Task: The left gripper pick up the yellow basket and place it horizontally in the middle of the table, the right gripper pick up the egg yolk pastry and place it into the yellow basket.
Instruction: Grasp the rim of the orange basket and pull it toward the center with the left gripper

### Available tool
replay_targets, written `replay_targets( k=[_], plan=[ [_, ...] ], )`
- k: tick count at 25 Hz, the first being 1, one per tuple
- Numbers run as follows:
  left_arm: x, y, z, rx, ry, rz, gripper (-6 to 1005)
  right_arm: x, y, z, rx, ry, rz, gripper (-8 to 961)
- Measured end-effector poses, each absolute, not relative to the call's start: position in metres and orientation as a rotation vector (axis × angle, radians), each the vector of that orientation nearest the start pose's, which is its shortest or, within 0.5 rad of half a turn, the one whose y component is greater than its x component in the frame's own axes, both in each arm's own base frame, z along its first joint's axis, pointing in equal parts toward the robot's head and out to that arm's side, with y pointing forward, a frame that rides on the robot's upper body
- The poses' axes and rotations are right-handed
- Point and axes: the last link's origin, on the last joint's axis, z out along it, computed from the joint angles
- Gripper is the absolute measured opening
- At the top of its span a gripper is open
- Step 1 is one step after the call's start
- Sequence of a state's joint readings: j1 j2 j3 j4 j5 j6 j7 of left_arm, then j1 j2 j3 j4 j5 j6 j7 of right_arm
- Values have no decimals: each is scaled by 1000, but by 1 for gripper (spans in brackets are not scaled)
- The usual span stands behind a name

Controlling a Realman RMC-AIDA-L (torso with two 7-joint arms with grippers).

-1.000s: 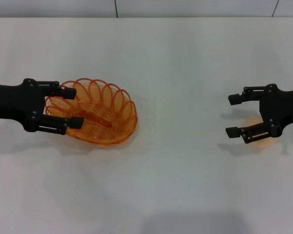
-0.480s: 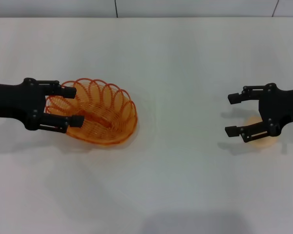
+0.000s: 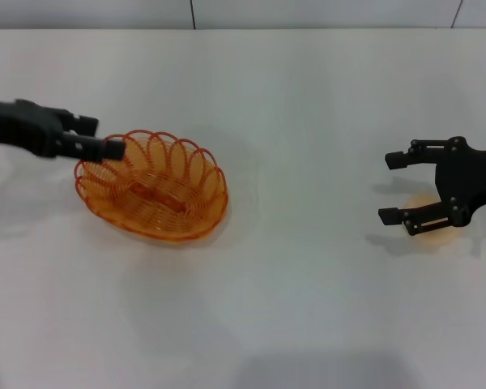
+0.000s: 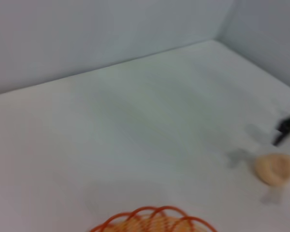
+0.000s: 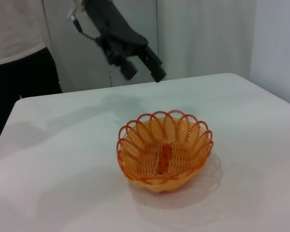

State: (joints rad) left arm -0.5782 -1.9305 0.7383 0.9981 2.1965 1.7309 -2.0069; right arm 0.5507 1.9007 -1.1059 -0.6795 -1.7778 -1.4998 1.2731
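Orange-yellow wire, translucent: the basket (image 3: 152, 189), one item, oval, looped rim, spiral base. I read it sitting flat on the bench (image 3: 308, 308), left of centre in my head view, mouth up. In my right wrist view the basket (image 5: 164, 150) stands upright on its base, with an orange-red strip woven into the middle of it. My left wrist view catches only a strip of its rim (image 4: 152, 221).

Left gripper (image 3: 93, 136): above the basket's left rim, clear of the wire in the right wrist view, where the left gripper (image 5: 142, 66) hangs in the air behind the basket, fingers parted, holding nothing.

Pastry (image 3: 432, 219): one, pale cream-peach, domed, resting on the bench at the far right, well apart from the basket. Most of it is hidden by the arm in the head view; the left wrist view shows the pastry (image 4: 274, 168) whole, lying alone on the white surface.

Right gripper (image 3: 398, 188): black, spread wide, gripping nothing. Its fingertips point toward the bench centre and the pastry lies just under its lower finger and wrist; I cannot tell whether they touch.

Bench: plain white, matte, carrying both items. Beyond its far edge in the right wrist view, a person (image 5: 19, 58) in a light top and dark trousers.
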Motion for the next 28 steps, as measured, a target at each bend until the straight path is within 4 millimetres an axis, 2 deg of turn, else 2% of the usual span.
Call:
replay_targets(
  k=[5,9,12,18,28],
  plan=[
    [-240,369,114,-2540,-1265,-150,801,254,346,26,-2881,180,443,883],
    [-239,383,121,-2427,-1352,3,794,254,344,23,-2879,167,448,883],
    [-242,391,118,-2377,-1368,128,788,252,343,20,-2881,154,455,882],
    [-248,404,93,-2335,-1370,290,777,252,341,17,-2885,145,453,882],
    [-264,407,47,-2334,-1381,325,759,250,339,11,-2895,145,461,882]
  ],
)
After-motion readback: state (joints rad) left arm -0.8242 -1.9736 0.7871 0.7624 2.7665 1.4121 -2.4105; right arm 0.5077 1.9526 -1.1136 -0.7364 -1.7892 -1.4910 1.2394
